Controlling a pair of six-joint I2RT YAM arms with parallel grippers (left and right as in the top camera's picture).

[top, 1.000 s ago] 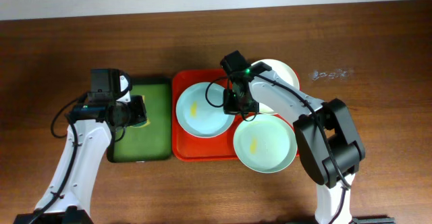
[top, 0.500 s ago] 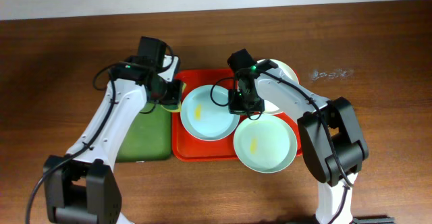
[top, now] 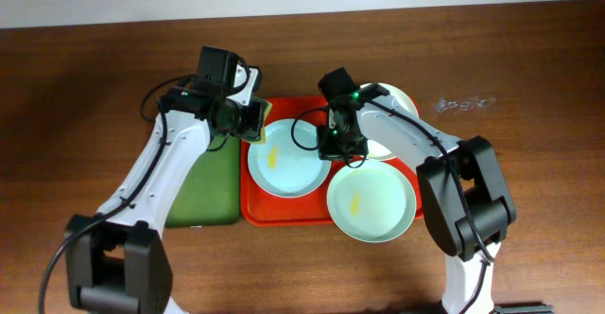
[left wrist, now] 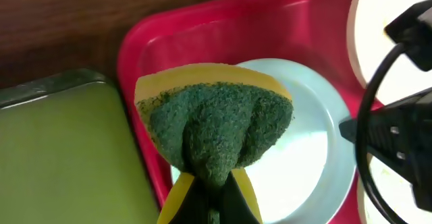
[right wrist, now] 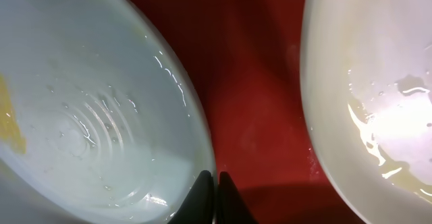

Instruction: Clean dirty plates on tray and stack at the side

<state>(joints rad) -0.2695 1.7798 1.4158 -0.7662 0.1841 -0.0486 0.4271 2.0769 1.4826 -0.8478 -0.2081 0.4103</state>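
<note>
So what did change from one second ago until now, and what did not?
The left hand, shut on the sponge, swung from over the green tray to the red tray's corner, above the left pale blue plate. The right hand stayed shut at that plate's other side; the plates stayed put.

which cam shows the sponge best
Left wrist: the sponge fills the middle, green scouring face and yellow edge clear, above the pale blue plate. Overhead mostly hides it under the left claw. Right wrist shows none of it.
</note>
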